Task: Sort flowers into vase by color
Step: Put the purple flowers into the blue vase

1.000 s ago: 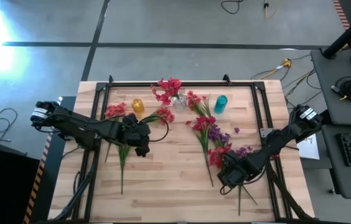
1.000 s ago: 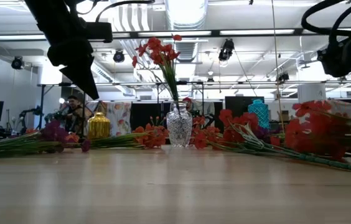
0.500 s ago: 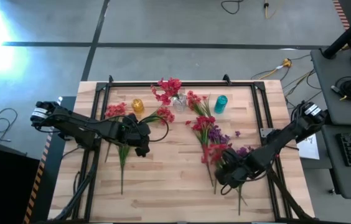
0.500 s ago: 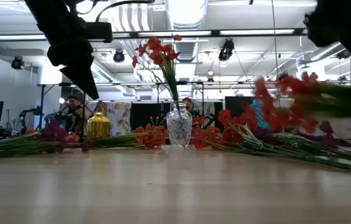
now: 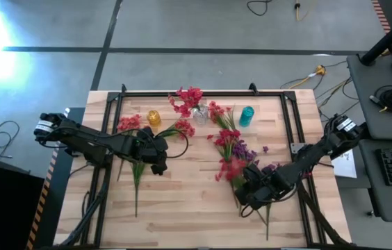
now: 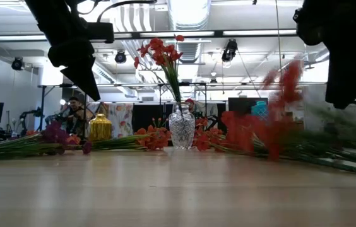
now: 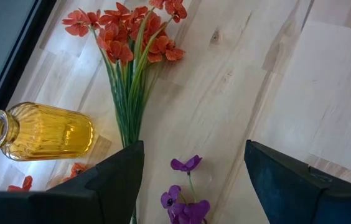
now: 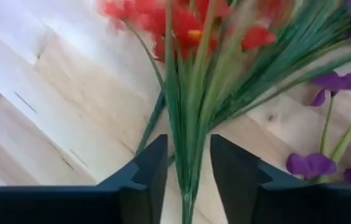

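Observation:
A clear glass vase (image 5: 199,114) at the far middle holds red flowers (image 5: 188,99). A yellow vase (image 5: 153,118) and a teal vase (image 5: 247,116) stand on either side of it. My right gripper (image 5: 247,191) hangs over the right-hand pile of flowers (image 5: 236,146). Its fingers stand slightly apart on either side of a red sprig's stems (image 8: 188,168). That red sprig (image 6: 278,107) is blurred above the table. My left gripper (image 7: 191,180) waits open above purple blossoms (image 7: 185,202), beside an orange-red sprig (image 7: 132,31). My right gripper has the red sprig's green stems (image 8: 187,186) running between its two fingers (image 8: 147,180), which slant down from above and lie across them. A thin strip shows on each side of the stems. I cannot tell whether the fingers touch them.
More sprigs lie at the left (image 5: 137,170), with red heads (image 5: 128,123) near the yellow vase. Purple blossoms (image 8: 334,84) lie close beside the right gripper. A black frame (image 5: 203,92) rims the table. Bare wood stretches along the near edge.
My right gripper has risen and tipped, drawing a red sprig up from the right-hand pile. The sprig hung level half a second ago. Its blossom end now swings in a blur, and the red head has shifted a little toward the table's left.

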